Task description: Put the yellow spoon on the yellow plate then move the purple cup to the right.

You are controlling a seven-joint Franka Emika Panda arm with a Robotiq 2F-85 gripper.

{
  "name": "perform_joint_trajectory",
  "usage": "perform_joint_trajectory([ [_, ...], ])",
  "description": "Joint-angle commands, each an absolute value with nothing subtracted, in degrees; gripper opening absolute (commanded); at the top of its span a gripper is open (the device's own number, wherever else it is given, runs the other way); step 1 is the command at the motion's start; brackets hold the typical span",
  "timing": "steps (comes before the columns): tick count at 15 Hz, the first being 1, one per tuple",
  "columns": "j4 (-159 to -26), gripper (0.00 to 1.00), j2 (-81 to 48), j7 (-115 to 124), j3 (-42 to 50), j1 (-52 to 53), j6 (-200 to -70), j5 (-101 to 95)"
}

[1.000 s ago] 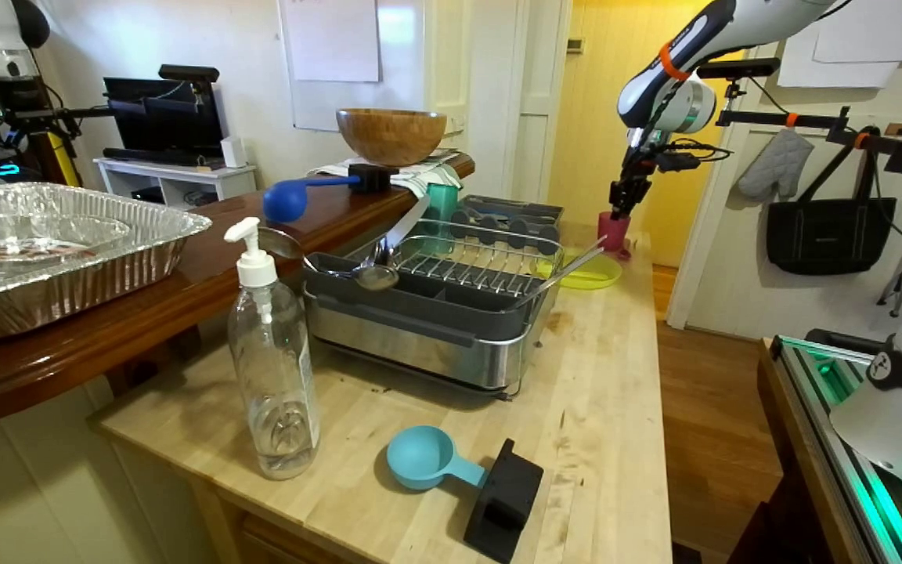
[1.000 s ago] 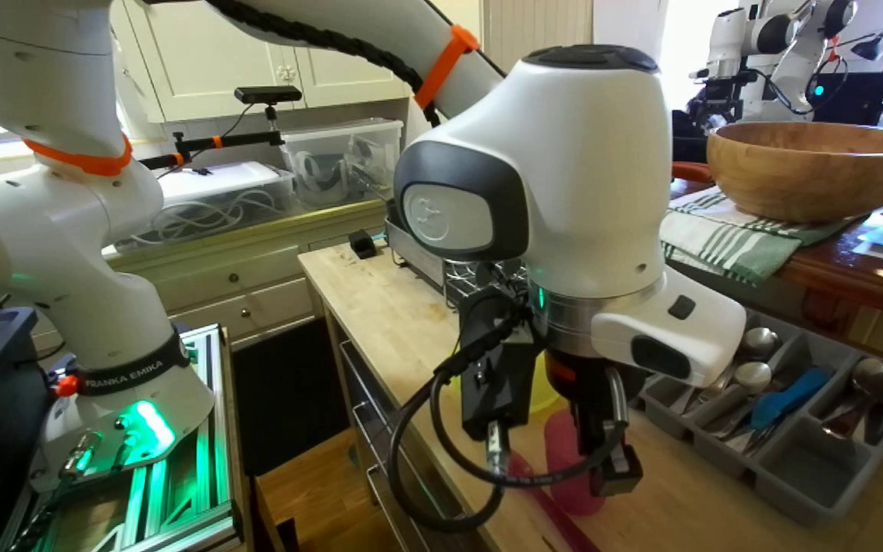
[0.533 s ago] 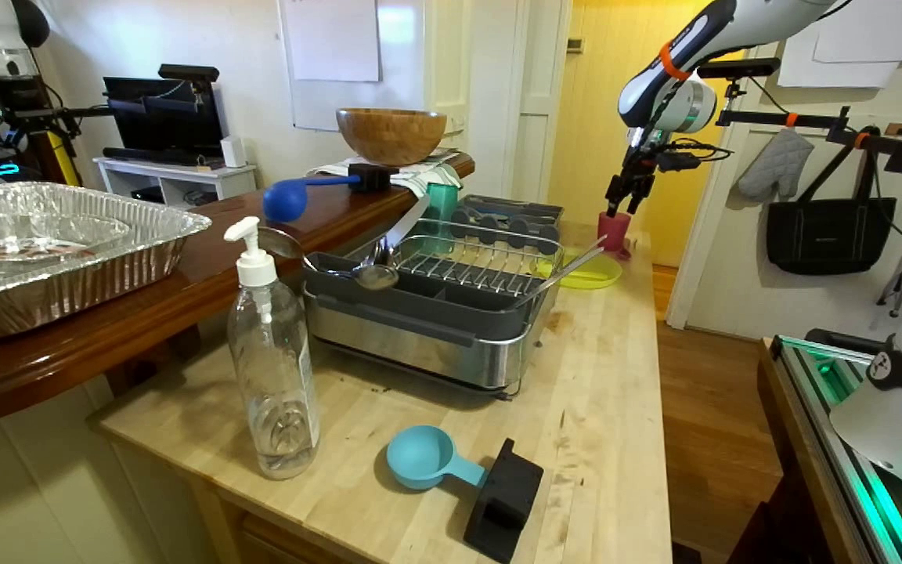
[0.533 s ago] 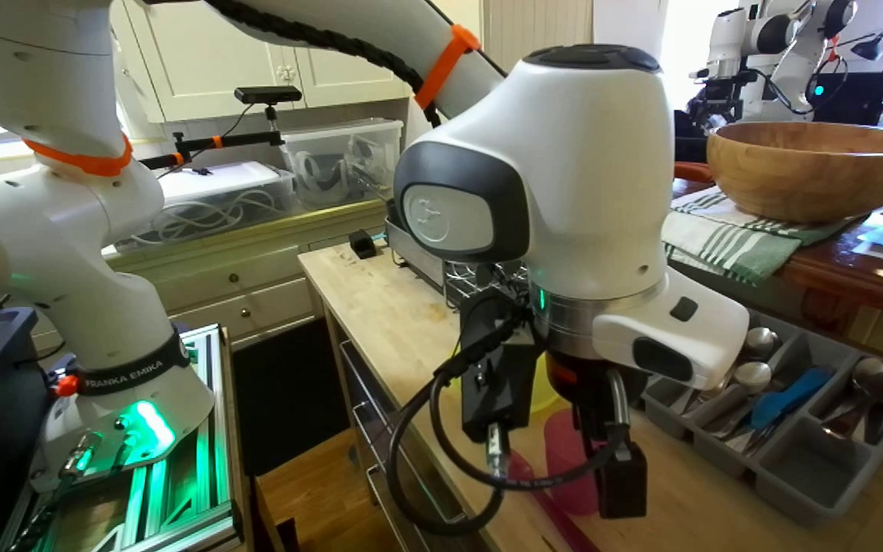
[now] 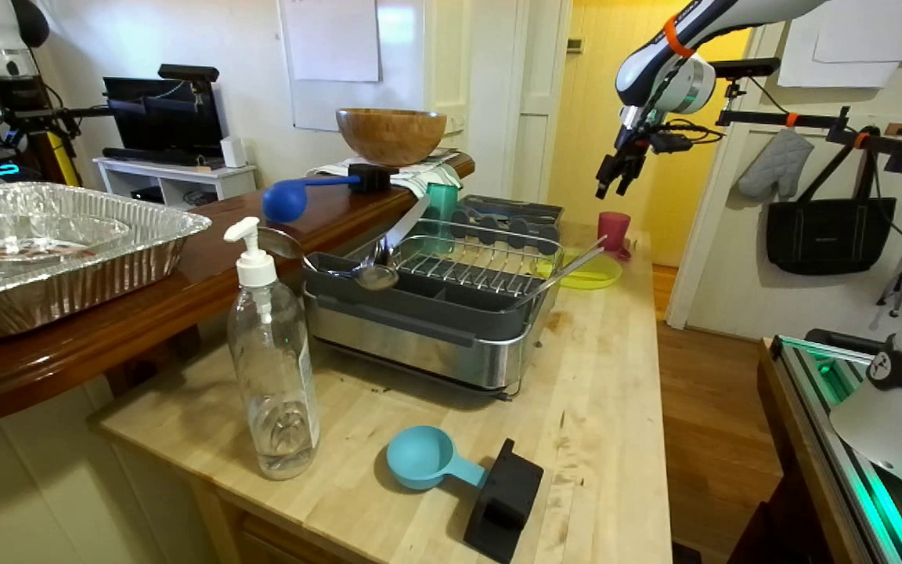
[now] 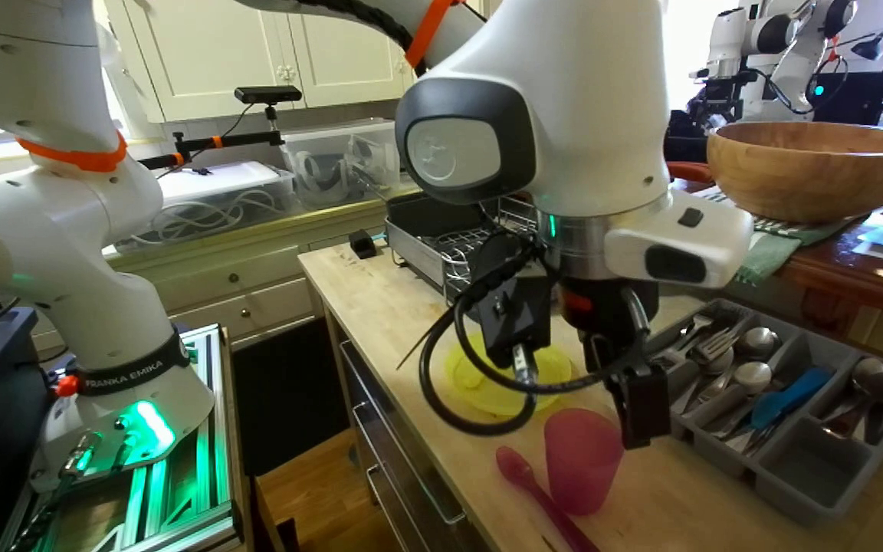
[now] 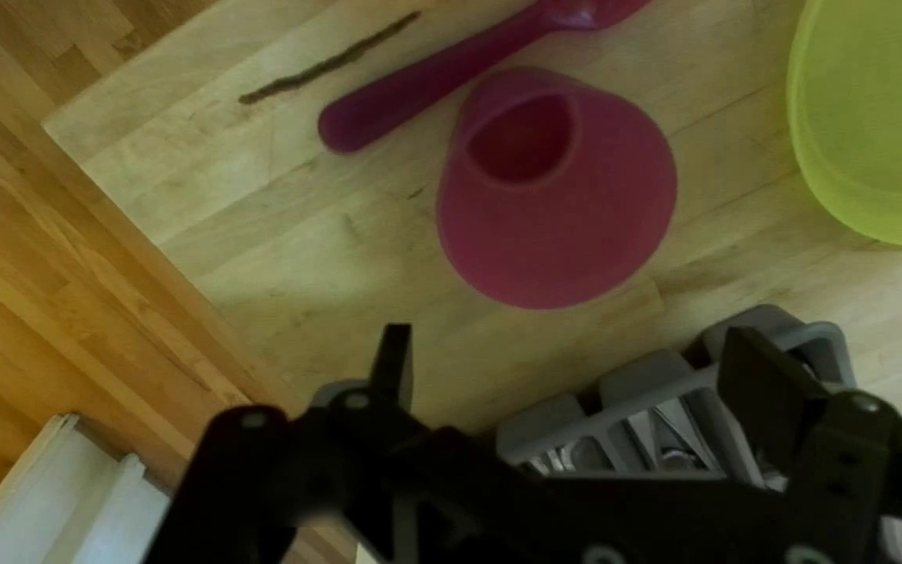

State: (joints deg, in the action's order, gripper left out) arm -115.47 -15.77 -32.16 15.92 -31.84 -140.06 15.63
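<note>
While the Robotiq gripper (image 5: 612, 188) hangs above the wooden worktop (image 5: 596, 368) with its fingers (image 7: 396, 356) spread wide, the purple cup (image 7: 568, 227) stands upright lower down, apart from both fingertips. Just beside the cup lies a magenta spoon (image 7: 435, 74), its handle slanting past the cup's side in the wrist view; whether the two touch, I cannot tell.

The yellow plate (image 7: 882, 117) sits near the cup, with bare wood between them. On it, in an exterior view, lies the yellow spoon (image 5: 590, 276), its outline faint against the similar colour of the plate.

On the side of the cup away from the magenta spoon, a grey cutlery tray (image 6: 813, 468) holds metal spoons and forks and a blue utensil (image 6: 786, 399) in its compartments. A steel-sided dish rack (image 5: 412, 337) stands farther along the same worktop, near a clear pump bottle (image 5: 275, 392) and a light-blue scoop (image 5: 421, 458) fixed to a black holder (image 5: 504, 501). A wooden bowl (image 6: 817, 172) shows in both exterior views, resting on a striped towel.
</note>
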Motion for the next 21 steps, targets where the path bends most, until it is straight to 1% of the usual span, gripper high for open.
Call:
perform_joint_trajectory([
  [1, -119.3, 1.00, -9.4, -31.2, 15.7, -28.9, -136.5, 11.7],
  [11, -124.3, 1.00, 3.4, -31.6, 15.5, -20.3, -121.7, 5.7],
  [14, -125.8, 1.00, 6.2, -31.0, 15.4, -18.7, -120.2, 2.9],
  [16, -127.5, 1.00, 7.9, -29.7, 15.2, -17.8, -121.5, 1.6],
  [17, -124.2, 1.00, 4.7, -31.8, 16.2, -17.8, -121.1, 4.1],
  [21, -124.3, 1.00, 5.1, -31.7, 16.4, -17.4, -121.1, 3.9],
])
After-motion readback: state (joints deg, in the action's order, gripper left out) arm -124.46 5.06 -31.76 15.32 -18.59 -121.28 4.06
